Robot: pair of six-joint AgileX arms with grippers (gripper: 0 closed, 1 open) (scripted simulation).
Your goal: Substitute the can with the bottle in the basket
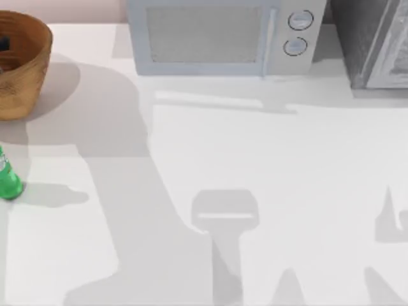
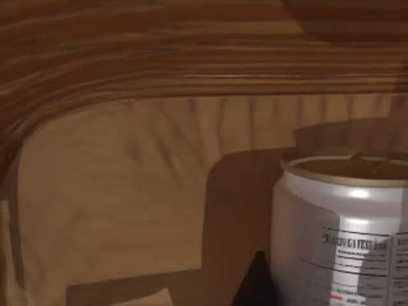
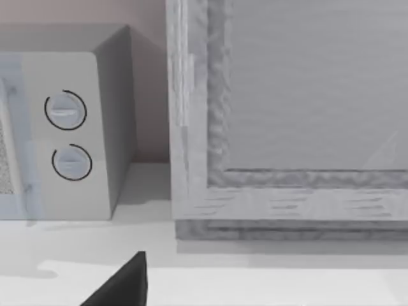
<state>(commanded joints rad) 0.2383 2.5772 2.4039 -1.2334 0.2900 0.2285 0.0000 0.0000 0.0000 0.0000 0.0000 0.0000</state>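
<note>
Basket (image 1: 29,70), a large round orange-brown woven wicker bowl, sat at the far left corner of the white table (image 1: 268,166), its rim cut by the top view's left edge. Small white cylindrical can (image 2: 341,229) with red label markings and a gold top stood upright inside the basket, long axis vertical, on the basket floor with the ribbed inner wall (image 2: 159,57) curving behind it. Small translucent green bottle (image 1: 7,177) with a white label patch stood upright on the table just in front of the basket, apart from it, also at the left edge.

Key relation: the left wrist view looked from within the basket with the can close ahead and slightly to one side of the camera's line, so the left arm was judged to be the nearer one and already down inside the basket beside the can. A dark fingertip (image 2: 255,284) showed next to the can's base; contact could not be confirmed. Whether the left gripper was spread or pressed together: cannot tell.

Right arm idle, far from the basket, its wrist camera facing the grey framed cabinet; one dark fingertip (image 3: 124,284) visible, opening cannot be told.

Judgement: can removal in hand; bottle not yet touched.
</note>
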